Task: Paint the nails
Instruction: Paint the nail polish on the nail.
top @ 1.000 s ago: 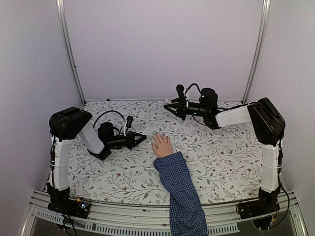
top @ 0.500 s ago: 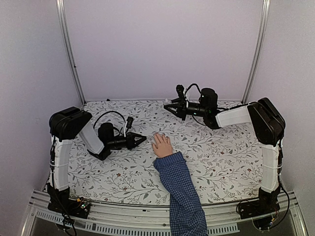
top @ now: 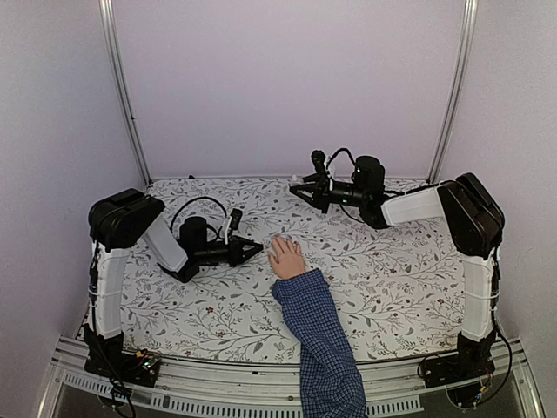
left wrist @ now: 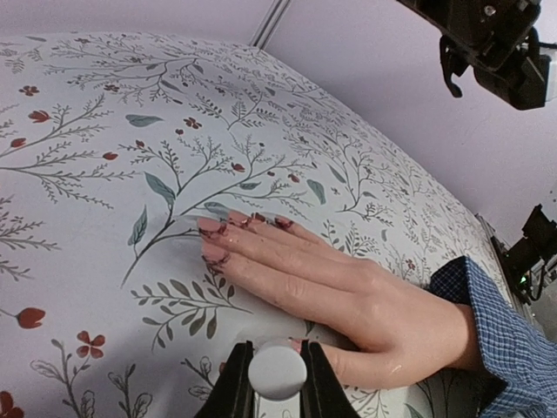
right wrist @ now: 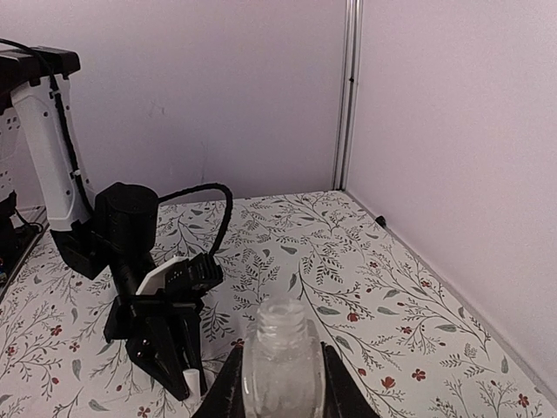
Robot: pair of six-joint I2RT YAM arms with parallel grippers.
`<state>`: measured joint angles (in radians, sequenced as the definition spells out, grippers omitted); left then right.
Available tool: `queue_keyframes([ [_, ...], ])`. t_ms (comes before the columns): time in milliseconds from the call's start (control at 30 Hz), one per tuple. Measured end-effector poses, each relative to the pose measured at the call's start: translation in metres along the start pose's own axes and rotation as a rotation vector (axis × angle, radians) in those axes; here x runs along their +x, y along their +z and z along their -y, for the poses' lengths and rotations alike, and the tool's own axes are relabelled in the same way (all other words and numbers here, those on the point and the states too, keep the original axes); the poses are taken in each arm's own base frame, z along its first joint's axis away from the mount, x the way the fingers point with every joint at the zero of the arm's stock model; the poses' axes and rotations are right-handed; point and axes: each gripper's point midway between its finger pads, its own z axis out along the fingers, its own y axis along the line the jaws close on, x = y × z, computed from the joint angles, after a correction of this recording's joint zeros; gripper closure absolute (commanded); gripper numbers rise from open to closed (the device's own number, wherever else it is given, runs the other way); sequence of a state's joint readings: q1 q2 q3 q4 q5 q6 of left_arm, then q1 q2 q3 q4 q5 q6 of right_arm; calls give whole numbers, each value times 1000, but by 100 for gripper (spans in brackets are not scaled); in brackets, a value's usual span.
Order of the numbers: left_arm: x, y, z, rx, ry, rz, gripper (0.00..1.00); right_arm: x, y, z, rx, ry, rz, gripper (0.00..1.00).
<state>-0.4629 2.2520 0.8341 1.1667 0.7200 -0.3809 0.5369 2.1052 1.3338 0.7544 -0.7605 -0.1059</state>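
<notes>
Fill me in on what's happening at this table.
Two robot arms are at work on painting the nails of a hand that lies palm down on the flowered table. The left gripper is shut on a small white-capped applicator, held low and close beside the hand. The right gripper is shut on an open clear bottle, held up off the table farther back. The fingertips show dark red marks at the nails.

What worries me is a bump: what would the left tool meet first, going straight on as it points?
Probably the hand lying flat just ahead of the left tool; the gap is hard to judge.
</notes>
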Motion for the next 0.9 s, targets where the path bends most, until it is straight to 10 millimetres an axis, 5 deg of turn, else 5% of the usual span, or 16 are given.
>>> queue_keyframes([
  [900,-7,5,-4,-21,-17,15,100,0,0,0,0,0,0,100],
])
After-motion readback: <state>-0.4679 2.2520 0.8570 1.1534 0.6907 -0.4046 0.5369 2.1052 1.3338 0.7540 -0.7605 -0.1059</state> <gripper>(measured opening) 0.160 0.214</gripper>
